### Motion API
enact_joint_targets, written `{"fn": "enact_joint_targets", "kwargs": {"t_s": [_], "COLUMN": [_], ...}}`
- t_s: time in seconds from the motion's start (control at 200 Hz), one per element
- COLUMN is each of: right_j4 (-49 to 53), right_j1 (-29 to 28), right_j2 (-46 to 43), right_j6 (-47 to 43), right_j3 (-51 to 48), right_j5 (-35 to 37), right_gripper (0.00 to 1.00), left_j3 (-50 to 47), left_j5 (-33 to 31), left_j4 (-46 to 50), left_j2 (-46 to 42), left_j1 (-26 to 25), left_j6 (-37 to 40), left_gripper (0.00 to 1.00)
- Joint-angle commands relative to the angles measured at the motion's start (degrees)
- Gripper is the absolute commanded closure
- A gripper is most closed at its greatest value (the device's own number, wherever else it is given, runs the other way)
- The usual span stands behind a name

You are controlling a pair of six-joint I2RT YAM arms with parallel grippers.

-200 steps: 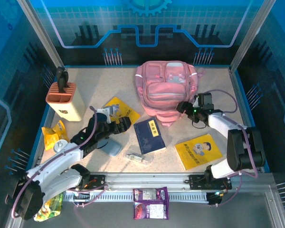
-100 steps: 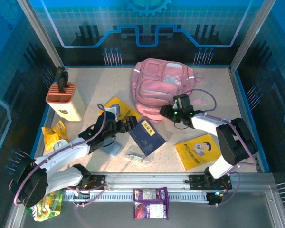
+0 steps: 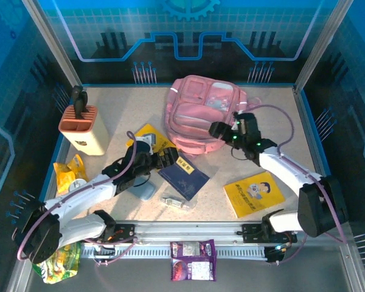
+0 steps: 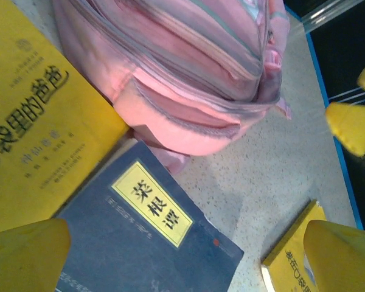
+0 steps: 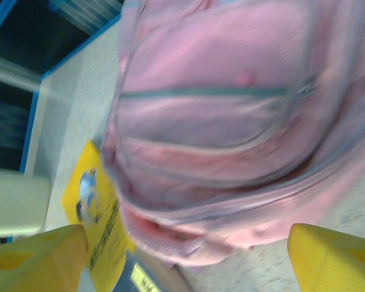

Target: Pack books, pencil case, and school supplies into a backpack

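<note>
Evidently nothing's packed yet: left hand (image 3: 166, 158) and right hand (image 3: 218, 129) hover released beside the shut-looking backpack (image 3: 198, 109); opening it seems next.

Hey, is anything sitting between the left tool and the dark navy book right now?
Nothing visible does. The left tool hangs open at the edge of the navy book, and its wrist view looks straight onto the bare cover. A yellow book lies alongside; the pink backpack sits just beyond.

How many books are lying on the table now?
3. One yellow book lies left of the pink backpack, the navy book in front of it, and a second yellow book toward the right front. The backpack could hide more.
</note>
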State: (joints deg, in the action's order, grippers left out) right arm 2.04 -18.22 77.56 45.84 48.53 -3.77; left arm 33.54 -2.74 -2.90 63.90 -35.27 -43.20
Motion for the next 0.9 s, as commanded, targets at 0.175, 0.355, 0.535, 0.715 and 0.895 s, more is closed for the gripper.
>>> {"fn": "enact_joint_targets", "kwargs": {"t_s": [0.175, 0.355, 0.535, 0.715, 0.895], "right_j4": [5.7, 4.75, -1.54, -7.01, -11.81], "right_j1": [12.09, 12.9, 13.03, 13.39, 15.84], "right_j2": [11.58, 20.49, 27.93, 27.64, 23.27], "right_j6": [-1.38, -1.13, 1.73, 2.59, 2.57], "right_j3": [6.22, 12.46, 13.1, 10.53, 5.56], "right_j5": [-6.68, -8.03, -9.9, -8.91, -9.87], "right_gripper": [0.16, 0.21, 0.35, 0.67, 1.0], "left_j3": [8.06, 11.67, 15.76, 17.5, 21.35], "left_j5": [1.25, 1.71, 4.02, 3.84, 3.81], "left_j4": [-3.01, -4.57, -5.42, -5.84, -4.53], "left_j2": [8.96, 14.11, 19.76, 23.61, 28.75], "left_j1": [-4.51, -6.99, -8.31, -8.53, -8.43], "left_j6": [-1.82, -2.5, -3.3, -3.64, -2.34], "left_gripper": [0.01, 0.01, 0.01, 0.01, 0.01]}}
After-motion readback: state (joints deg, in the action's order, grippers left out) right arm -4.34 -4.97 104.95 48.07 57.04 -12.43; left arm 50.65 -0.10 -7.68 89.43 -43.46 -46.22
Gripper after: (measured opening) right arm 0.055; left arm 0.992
